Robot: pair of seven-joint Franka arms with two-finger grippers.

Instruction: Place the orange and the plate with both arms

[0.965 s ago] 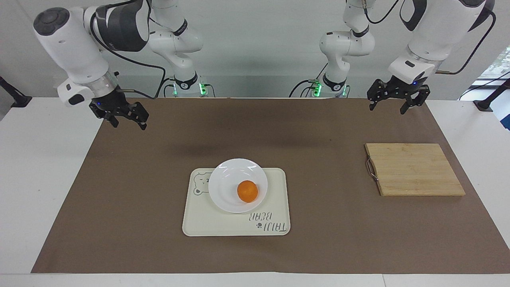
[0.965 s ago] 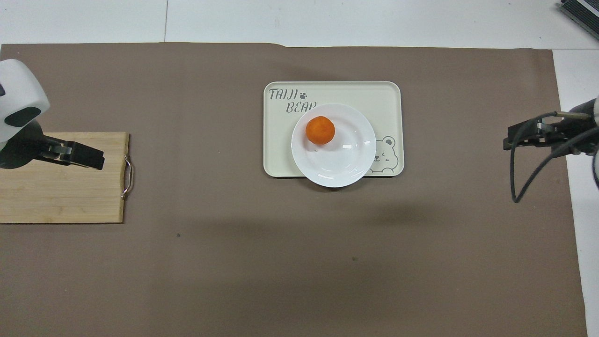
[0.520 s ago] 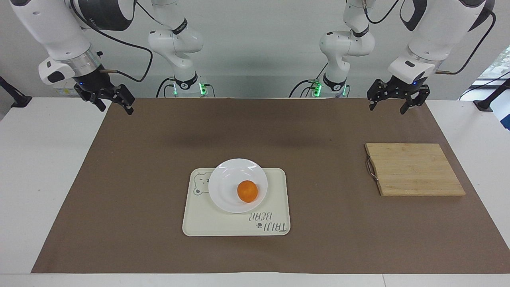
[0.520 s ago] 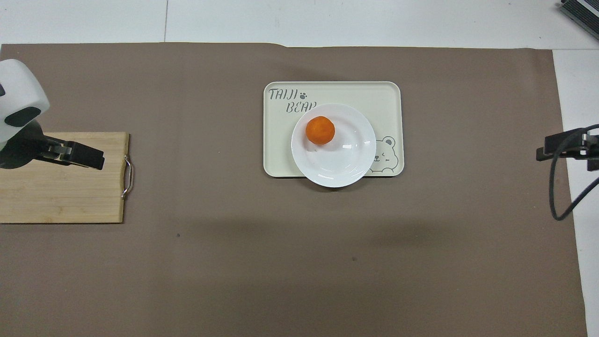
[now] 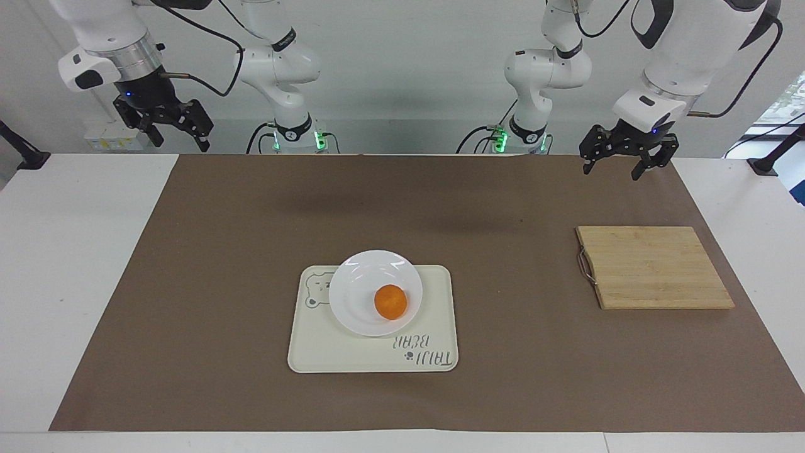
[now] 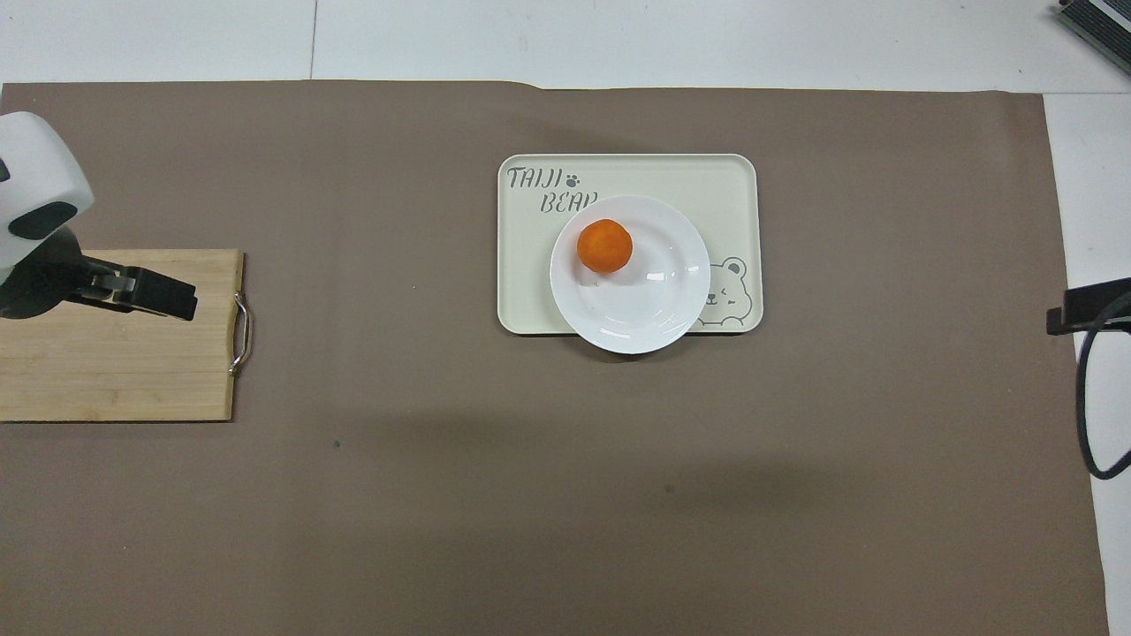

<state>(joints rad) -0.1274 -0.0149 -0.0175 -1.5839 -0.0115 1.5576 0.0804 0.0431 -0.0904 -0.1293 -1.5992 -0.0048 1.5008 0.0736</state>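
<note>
While both grippers hang spread, orange (image 5: 390,301) on plate (image 5: 358,283), plate on tray (image 5: 434,327), seemingly overhanging it.

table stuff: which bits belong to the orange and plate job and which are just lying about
Job:
orange, in the plate
white plate, on the bear tray
left gripper, open, raised
right gripper, open, raised

Lying about:
cream bear tray
bamboo cutting board
brown mat
</note>
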